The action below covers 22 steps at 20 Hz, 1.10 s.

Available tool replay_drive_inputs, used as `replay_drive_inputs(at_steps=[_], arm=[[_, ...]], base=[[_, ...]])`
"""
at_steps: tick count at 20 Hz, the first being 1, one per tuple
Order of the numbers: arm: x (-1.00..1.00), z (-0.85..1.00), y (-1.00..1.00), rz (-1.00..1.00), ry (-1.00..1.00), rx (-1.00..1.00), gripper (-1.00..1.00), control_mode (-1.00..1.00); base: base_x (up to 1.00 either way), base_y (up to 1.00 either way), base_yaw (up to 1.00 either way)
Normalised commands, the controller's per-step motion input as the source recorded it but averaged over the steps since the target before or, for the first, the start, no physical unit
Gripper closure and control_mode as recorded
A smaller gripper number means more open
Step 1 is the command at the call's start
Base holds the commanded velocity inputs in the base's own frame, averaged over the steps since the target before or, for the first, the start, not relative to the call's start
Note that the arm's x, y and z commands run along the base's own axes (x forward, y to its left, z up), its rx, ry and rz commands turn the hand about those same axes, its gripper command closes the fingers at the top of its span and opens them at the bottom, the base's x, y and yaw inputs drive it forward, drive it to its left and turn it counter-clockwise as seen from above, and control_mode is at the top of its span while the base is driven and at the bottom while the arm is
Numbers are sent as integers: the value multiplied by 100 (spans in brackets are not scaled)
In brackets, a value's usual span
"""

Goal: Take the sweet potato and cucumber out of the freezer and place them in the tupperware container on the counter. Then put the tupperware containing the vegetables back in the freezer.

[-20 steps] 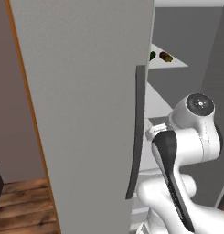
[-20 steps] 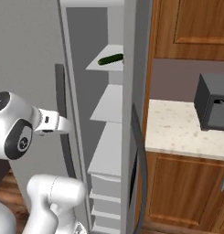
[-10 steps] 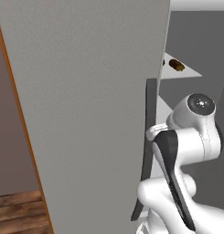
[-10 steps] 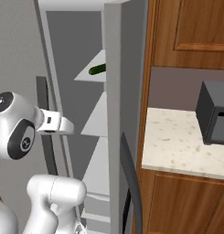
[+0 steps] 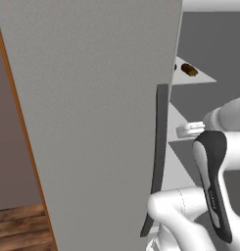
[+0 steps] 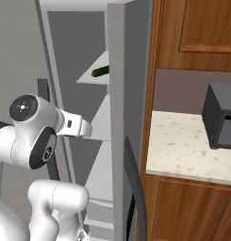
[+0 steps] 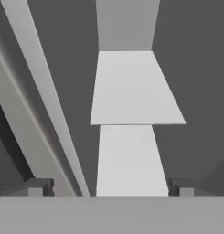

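Observation:
The freezer point(image 5: 92, 122) stands with its grey door swung open and the dark curved handle point(image 5: 158, 162) at the door's edge. A reddish-brown sweet potato point(image 5: 189, 69) lies on an upper white shelf inside. On that high shelf point(image 6: 95, 77) also lies the green cucumber point(image 6: 100, 71). My hand point(image 6: 79, 127) reaches into the freezer below that shelf. In the hand view my gripper point(image 7: 109, 187) is open, with nothing between its fingertips point(image 7: 38, 186), and faces bare white shelves point(image 7: 131, 91). The tupperware container is out of view.
The beige speckled counter point(image 6: 183, 146) lies right of the freezer, with a dark microwave point(image 6: 220, 115) on it and brown cabinets above and below. A second dark handle point(image 6: 136, 188) curves down the freezer's near front edge. Wooden floor point(image 5: 18, 225) shows at lower left.
Both base views have shifted, so the camera has moved: the freezer sits further right in the left view, further left in the right view, and larger in both. The gripper stays open and empty.

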Motion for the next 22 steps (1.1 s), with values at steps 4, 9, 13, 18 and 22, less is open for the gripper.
replay_drive_inputs(at_steps=[4, 9, 13, 18, 22], arm=[[11, 71, -23, 0, -19, 0, -100, -100], [21, 78, -22, -3, -9, -1, -100, -100], [50, 72, -3, -7, 0, -7, -100, -100], [42, 40, -19, -5, 0, -8, -100, -100], [50, 1, -35, 0, 0, -1, -100, -100]], base=[[0, 0, 0], [0, 0, 0], [0, 0, 0], [0, 0, 0], [0, 0, 0]])
